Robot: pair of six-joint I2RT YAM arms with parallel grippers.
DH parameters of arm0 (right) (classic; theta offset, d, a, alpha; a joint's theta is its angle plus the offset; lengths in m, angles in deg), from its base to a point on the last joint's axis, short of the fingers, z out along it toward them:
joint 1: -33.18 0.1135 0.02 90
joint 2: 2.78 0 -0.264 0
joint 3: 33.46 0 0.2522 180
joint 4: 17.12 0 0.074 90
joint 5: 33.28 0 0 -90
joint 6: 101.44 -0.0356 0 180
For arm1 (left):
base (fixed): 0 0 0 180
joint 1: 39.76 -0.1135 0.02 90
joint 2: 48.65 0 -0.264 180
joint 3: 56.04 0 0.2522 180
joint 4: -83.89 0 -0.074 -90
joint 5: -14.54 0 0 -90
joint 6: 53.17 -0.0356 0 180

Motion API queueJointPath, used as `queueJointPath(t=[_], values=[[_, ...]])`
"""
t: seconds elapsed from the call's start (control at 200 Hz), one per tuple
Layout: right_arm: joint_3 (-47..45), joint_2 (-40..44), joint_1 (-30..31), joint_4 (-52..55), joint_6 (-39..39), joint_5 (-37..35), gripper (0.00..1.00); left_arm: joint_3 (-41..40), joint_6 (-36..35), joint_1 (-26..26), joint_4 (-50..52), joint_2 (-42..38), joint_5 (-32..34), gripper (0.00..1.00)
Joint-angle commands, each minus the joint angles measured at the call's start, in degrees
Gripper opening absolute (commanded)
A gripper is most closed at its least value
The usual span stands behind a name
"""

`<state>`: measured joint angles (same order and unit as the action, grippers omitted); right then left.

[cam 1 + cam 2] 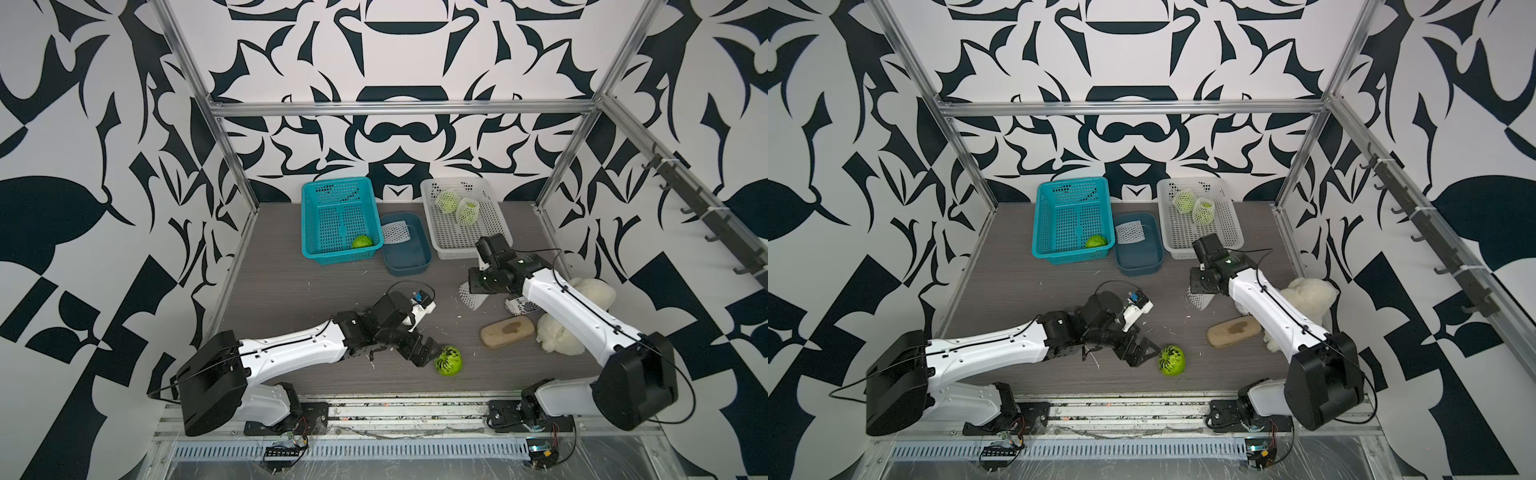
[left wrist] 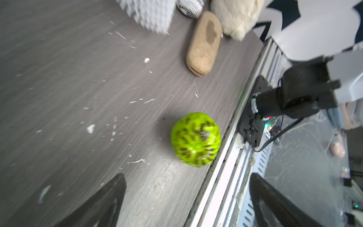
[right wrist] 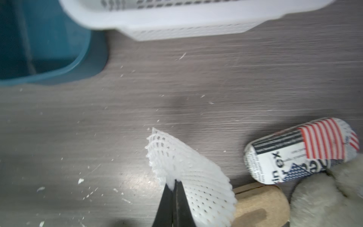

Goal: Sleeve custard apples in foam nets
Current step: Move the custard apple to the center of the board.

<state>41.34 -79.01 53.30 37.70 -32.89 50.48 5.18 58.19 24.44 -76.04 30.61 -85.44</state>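
Risk lies with the bumpy bright green custard apple, loose near the front edge of the grey wood-grain table just ahead of the wide-spread fingers of the left gripper: a nudge could roll it off, while the right gripper pinches the white foam mesh net

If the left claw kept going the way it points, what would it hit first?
Probably the bare custard apple on the table, straight ahead of the open left gripper; height is hard to judge, so it might skim over it.
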Motion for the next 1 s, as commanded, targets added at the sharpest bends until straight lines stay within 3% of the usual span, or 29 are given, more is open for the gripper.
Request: queueJointPath(t=[0.0,0.38,0.805,0.995], values=[[-0.70,3.77,-1.69,-3.52,0.08,-0.17,0.00,3.53,-2.90,2.54,3.02,3.47,2.38,1.00],[-3.68,9.55,-2.47,-3.35,-0.16,0.92,0.00,7.61,-0.69,3.56,4.06,12.55,9.85,1.00],[-4.79,11.45,-2.53,-3.50,-0.06,1.80,0.00,15.33,-2.95,6.06,8.85,21.74,6.34,1.00],[-4.87,12.15,-2.54,-3.52,0.04,1.60,0.00,16.61,-0.68,5.94,12.74,23.22,16.78,1.00]])
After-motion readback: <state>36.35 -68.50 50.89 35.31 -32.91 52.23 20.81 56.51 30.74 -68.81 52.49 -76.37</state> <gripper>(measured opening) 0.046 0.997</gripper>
